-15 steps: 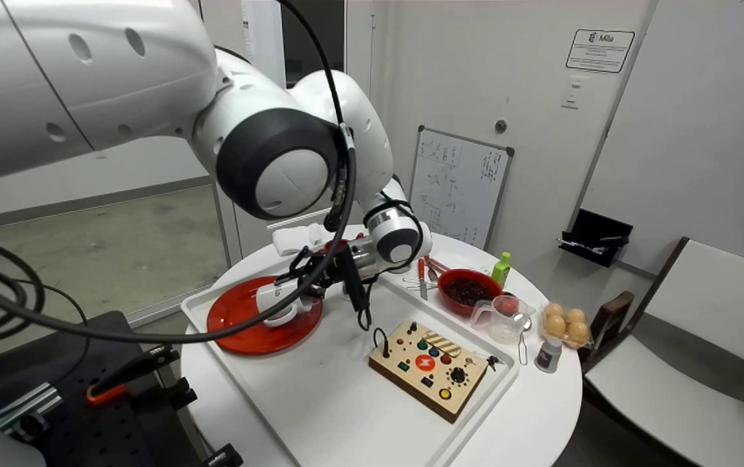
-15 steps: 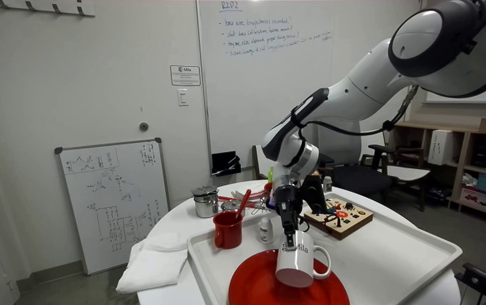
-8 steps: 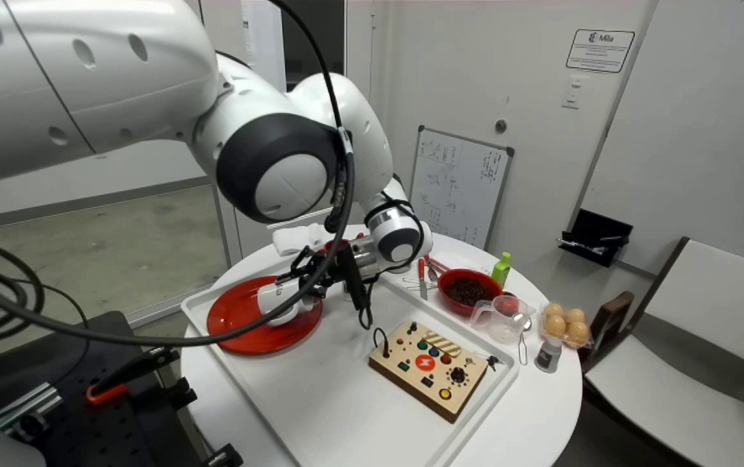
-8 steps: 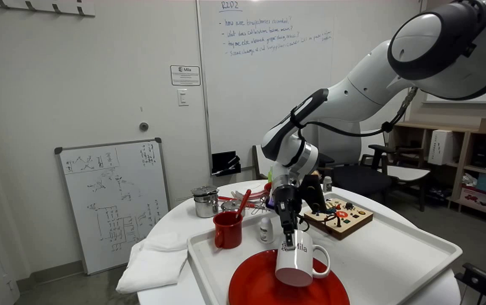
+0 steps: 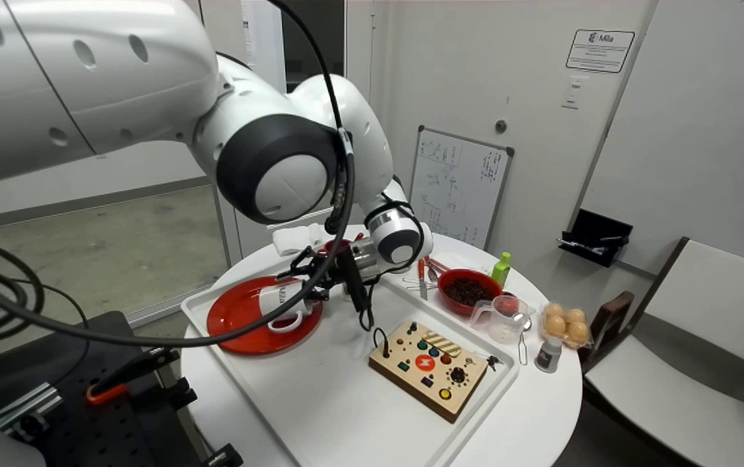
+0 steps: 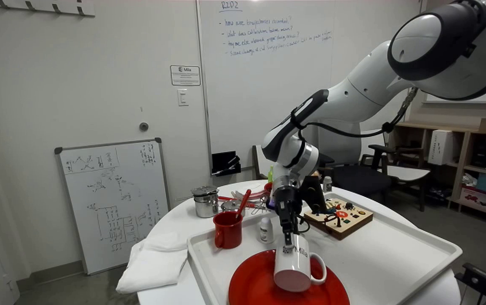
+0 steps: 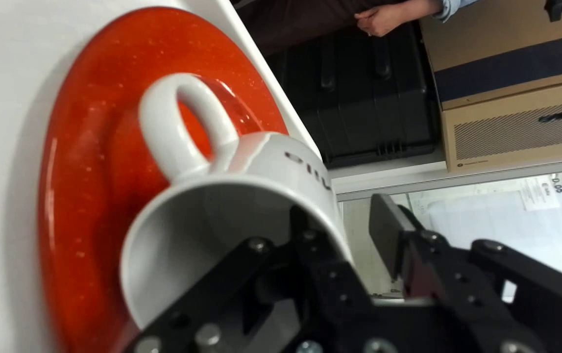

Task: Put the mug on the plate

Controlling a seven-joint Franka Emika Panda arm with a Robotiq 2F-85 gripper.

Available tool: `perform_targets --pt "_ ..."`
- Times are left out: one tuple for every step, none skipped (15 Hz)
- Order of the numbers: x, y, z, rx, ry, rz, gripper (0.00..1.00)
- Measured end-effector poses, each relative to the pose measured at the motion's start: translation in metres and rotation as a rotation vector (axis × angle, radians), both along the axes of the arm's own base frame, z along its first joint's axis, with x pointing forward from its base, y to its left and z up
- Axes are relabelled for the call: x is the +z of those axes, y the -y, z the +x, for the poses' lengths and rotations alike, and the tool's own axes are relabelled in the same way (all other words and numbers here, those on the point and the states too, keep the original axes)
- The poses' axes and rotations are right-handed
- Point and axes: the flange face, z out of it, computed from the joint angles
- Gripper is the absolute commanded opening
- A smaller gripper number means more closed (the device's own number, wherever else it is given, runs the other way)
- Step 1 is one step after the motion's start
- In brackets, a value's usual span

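My gripper (image 7: 342, 218) stands parted, one finger inside the mug (image 6: 292, 267) and one just outside its wall, the mug seemingly resting tipped on the plate (image 7: 85, 162), mouth towards me, so I should back out along its axis

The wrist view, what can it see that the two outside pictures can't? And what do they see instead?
Only the wrist view shows inside the white mug and a person's hand.

Only the exterior views show the button board and green bottle.

All three share the white mug's handle, the red plate and the gripper.
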Motion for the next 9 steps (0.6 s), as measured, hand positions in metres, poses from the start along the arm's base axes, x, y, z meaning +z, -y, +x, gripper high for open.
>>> perform_targets --pt "0.0000 0.0002 0.0000 0.000 0.000 0.000 0.72" --pt "0.0000 0.0002 0.0001 0.000 0.000 0.000 0.81" --pt "-0.0001 0.0002 0.0000 0.000 0.000 0.000 0.87" --pt "-0.0002 0.0002 -0.0001 0.000 0.000 0.000 0.95" --pt "-0.0001 0.0002 -0.0001 0.000 0.000 0.000 0.99" --pt "-0.0002 0.0002 -0.0001 0.000 0.000 0.000 1.00" --pt "-0.0001 0.0002 -0.0001 0.000 0.000 0.000 1.00" --pt "-0.0002 0.0002 0.0000 -0.001 0.000 -0.001 1.00" --pt "-0.0003 0.0002 0.0002 -0.003 0.000 -0.003 1.00"
